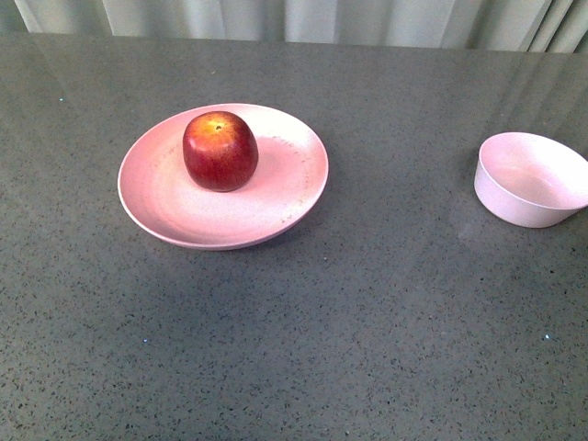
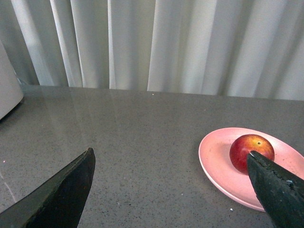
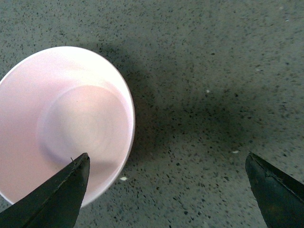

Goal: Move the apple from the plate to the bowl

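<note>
The dark-red apple (image 1: 220,151) with a yellow patch at its stem sits on the wide pale pink plate (image 1: 285,197) left of the table's middle. The small pale bowl (image 1: 530,179) stands empty at the right edge. Neither arm shows in the front view. In the left wrist view my left gripper (image 2: 170,159) is open and empty; the apple (image 2: 249,148) on the plate (image 2: 213,161) lies just beyond one fingertip (image 2: 273,185). In the right wrist view my right gripper (image 3: 166,161) is open and empty above the table, with the bowl (image 3: 42,123) under one fingertip (image 3: 61,194).
The grey speckled table (image 1: 386,312) runs back to pale curtains (image 1: 303,18). A white rounded object (image 2: 7,90) stands at the table's edge in the left wrist view.
</note>
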